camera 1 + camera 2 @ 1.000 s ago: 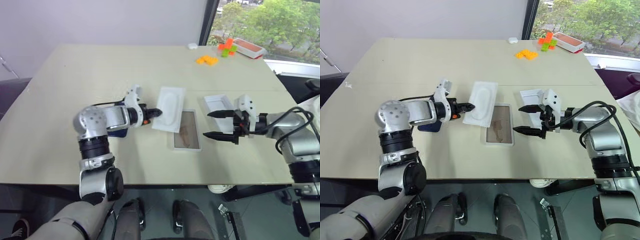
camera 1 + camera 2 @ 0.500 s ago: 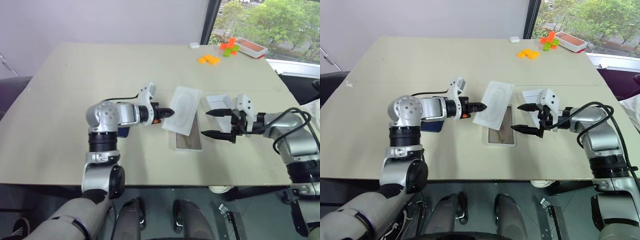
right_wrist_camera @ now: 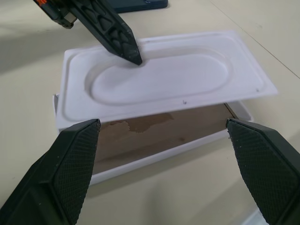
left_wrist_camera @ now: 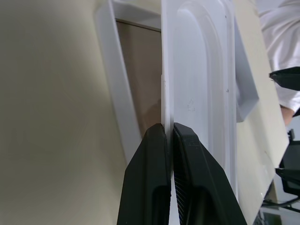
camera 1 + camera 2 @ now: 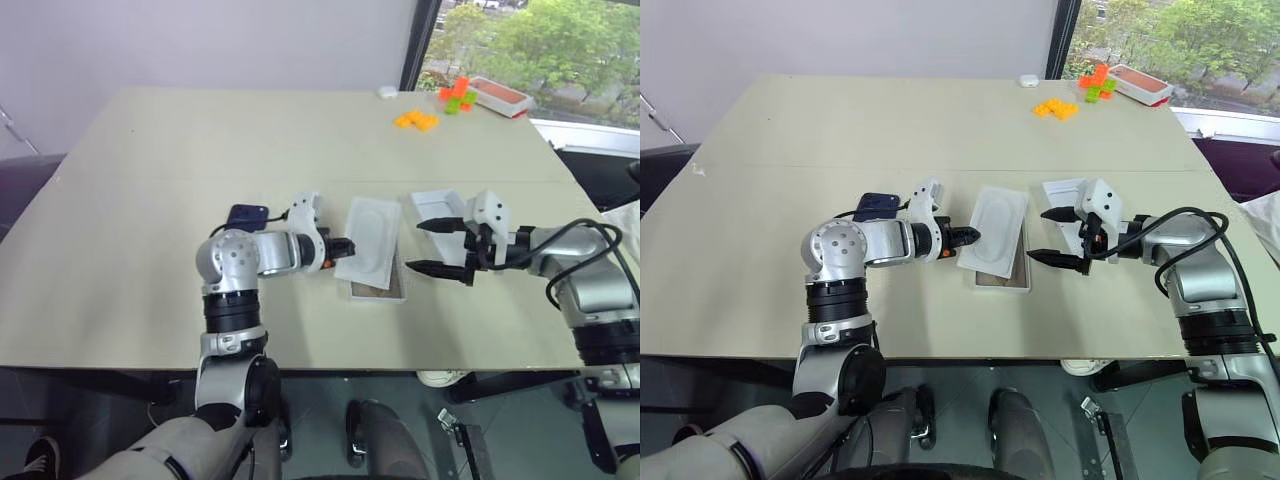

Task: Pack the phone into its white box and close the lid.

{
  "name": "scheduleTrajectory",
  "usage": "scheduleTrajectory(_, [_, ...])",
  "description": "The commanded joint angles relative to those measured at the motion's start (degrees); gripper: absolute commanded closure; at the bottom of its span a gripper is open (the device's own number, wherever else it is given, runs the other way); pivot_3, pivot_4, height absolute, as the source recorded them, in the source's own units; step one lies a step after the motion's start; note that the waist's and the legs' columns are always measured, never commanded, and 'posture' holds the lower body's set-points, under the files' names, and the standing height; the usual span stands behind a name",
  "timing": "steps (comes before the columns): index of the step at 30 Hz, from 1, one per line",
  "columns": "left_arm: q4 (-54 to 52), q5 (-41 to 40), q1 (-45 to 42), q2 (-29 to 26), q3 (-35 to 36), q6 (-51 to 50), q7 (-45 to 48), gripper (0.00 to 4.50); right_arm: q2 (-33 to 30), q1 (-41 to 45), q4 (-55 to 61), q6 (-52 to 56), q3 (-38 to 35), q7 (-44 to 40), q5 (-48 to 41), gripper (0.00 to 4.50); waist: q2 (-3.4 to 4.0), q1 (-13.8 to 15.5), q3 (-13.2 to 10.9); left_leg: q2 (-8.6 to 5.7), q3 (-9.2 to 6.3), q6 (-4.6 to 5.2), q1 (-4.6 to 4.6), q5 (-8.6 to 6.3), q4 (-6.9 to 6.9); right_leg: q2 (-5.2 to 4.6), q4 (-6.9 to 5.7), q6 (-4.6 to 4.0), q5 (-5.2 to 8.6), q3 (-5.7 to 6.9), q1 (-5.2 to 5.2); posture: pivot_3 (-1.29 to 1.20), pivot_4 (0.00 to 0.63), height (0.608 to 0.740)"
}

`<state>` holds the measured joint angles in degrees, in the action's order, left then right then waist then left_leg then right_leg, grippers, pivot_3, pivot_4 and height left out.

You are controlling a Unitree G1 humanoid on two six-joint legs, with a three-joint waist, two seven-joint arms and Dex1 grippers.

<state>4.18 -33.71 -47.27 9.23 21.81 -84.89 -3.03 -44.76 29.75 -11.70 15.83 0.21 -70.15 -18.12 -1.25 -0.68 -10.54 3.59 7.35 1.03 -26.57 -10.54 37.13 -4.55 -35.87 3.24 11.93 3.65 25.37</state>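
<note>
Fingers of the left gripper [image 4: 169,136] pinch the thin white insert with oval recess [image 5: 370,238] over the shallow tan-floored white box [image 5: 377,290], the right gripper [image 5: 432,246] gapes, and the glossy navy phone [image 5: 246,214], likely slippery, wants gripping across its long edges.

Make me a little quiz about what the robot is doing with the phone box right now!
1. True or false: the left gripper is pinching the thin white insert by its edge.
2. Where is the phone? A) inside the white box B) on the table behind the left arm C) in the right gripper
3. Fill in: the right gripper's fingers are ____, with nothing between them.

Key: 1 true. 2 B. 3 open.
</note>
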Motion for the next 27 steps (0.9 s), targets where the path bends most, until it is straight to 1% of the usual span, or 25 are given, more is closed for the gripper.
scheduleTrajectory(1, [-1.01,-0.13,-0.6,4.1,3.21,0.06,-2.48,4.41,-0.45,0.45,0.55,-0.84,-1.13,0.11,-0.05,0.0,0.0,-0.04,0.0,0.0,0.0,0.0,0.0,0.0,-0.01,0.0,0.0,0.0,0.0,0.0,0.01,0.0,0.15,0.74])
scheduleTrajectory(6, [-1.1,-0.75,-0.25,5.48,3.0,-0.31,-3.35,4.41,-0.4,0.39,0.99,-0.56,-1.13,0.54,-0.04,0.0,0.0,0.14,0.0,0.01,-0.01,0.0,-0.01,0.0,-0.07,0.05,0.0,0.04,0.02,0.01,0.02,0.0,0.15,0.74])
scheduleTrajectory(13, [-2.39,-3.06,-0.19,5.46,0.99,-3.01,-0.77,4.41,-0.45,0.84,0.64,-0.79,-1.18,0.86,0.09,0.0,0.0,0.08,0.0,0.0,0.0,0.0,-0.01,0.0,-0.05,0.03,0.03,0.04,0.02,0.01,0.01,0.0,0.15,0.74])
scheduleTrajectory(17, [-1.71,-3.04,-0.21,4.74,-0.27,-2.56,0.19,4.41,0.04,0.89,0.8,-0.74,-1.01,1.28,0.02,0.0,0.0,0.05,0.0,0.0,0.0,0.0,-0.01,0.0,-0.06,0.04,0.03,0.04,0.02,0.01,0.01,0.0,0.15,0.74])
scheduleTrajectory(23, [-0.46,-3.15,-0.18,5.23,-0.46,-2.05,0.75,4.41,0.19,1.13,0.57,-1.04,-0.93,1.71,0.2,0.0,0.0,0.05,0.0,0.0,0.0,0.0,-0.01,0.0,-0.05,0.04,0.03,0.04,0.02,0.01,0.01,0.0,0.15,0.74])
scheduleTrajectory(25, [-0.3,-3.22,-0.18,5.25,-0.66,-1.92,1.04,3.74,0.24,1.14,0.66,-1.02,-0.95,1.8,0.25,0.0,0.0,0.04,0.0,0.0,0.0,0.0,-0.01,0.0,-0.05,0.04,0.03,0.04,0.02,0.01,0.01,0.0,0.15,0.74])
scheduleTrajectory(26, [-0.22,-3.4,-0.19,5.36,-0.54,-1.94,1.3,3.48,0.27,1.12,0.72,-0.98,-0.99,1.85,0.25,0.0,0.0,0.05,0.0,0.0,0.0,0.0,-0.01,0.0,-0.05,0.04,0.03,0.04,0.02,0.01,0.01,0.0,0.15,0.74])
scheduleTrajectory(27, [-0.15,-3.65,-0.18,5.35,-0.63,-1.97,1.77,2.99,0.3,1.08,0.77,-0.96,-1.01,1.88,0.26,0.0,0.0,0.06,0.0,0.0,0.0,0.0,-0.01,0.0,-0.05,0.04,0.03,0.04,0.02,0.01,0.01,0.0,0.15,0.74])
